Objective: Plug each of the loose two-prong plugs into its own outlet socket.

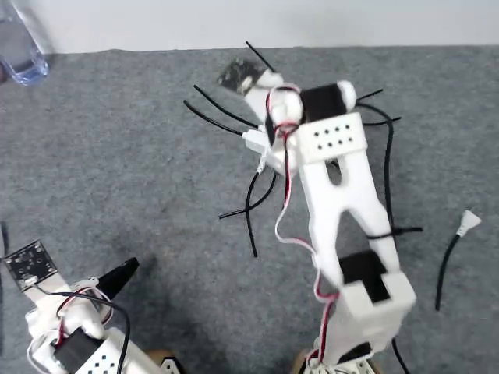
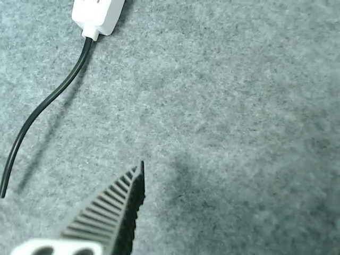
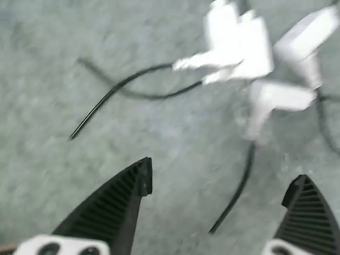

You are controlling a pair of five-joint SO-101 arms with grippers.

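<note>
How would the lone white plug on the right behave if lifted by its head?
The white plug looks small, so probably light. Its thin black cord lies in a loose curve, so it would likely dangle and trail. The fuzzy grey mat would probably stop it sliding when pushed.

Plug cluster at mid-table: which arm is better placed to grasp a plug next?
Right. The right arm has its jaws open at the white plug cluster; the left arm sits back by its base, far from it.

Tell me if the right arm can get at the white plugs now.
Probably yes: the right gripper hangs open near the white plugs, with just thin black cords lying between.
</note>
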